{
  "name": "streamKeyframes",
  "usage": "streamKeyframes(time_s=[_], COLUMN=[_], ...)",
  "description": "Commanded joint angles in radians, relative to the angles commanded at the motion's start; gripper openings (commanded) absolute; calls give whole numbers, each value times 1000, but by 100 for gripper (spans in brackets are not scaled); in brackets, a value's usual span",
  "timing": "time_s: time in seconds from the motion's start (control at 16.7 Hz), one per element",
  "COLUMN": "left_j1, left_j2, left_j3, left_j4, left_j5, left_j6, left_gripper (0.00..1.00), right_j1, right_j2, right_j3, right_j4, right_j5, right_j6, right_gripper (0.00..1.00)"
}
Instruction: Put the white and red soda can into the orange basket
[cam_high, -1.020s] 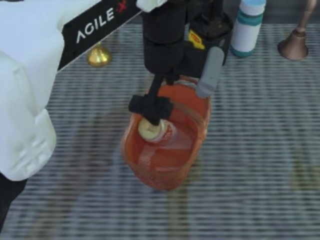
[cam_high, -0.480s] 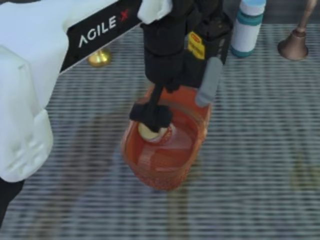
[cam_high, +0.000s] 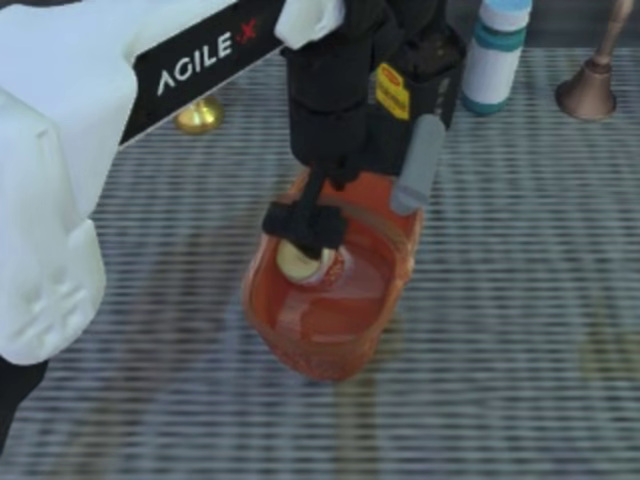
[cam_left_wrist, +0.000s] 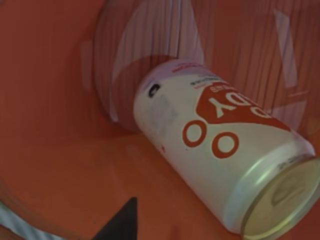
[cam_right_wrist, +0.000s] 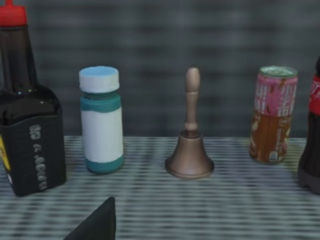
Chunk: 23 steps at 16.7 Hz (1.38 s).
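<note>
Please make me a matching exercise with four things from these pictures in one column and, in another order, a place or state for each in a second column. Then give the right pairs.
Things:
1. white and red soda can
2. orange basket
3. white bottle with teal bands
4. brown bell

Places or states:
A. stands upright at the table's far edge, next to the dark sauce bottle
B. lies tilted inside the basket
C. stands between the white bottle and a pink can
D. sits mid-table under the left gripper

Pairs: 1-B, 2-D, 3-A, 4-C
</note>
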Motion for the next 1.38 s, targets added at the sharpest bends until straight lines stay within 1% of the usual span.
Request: streamKeyframes(time_s=[0.54,0.6,1.38], left_j1=[0,0,0], left_j2=[0,0,0], left_j3=[0,0,0], left_j4=[0,0,0], left_j5=[0,0,0], left_j6=[0,0,0], left_gripper=[2,0,0], right_j1=[0,0,0], right_j2=[0,0,0], right_j3=[0,0,0], right_j4=[0,0,0], right_j5=[0,0,0], right_j6=[0,0,0], right_gripper=[100,100,100])
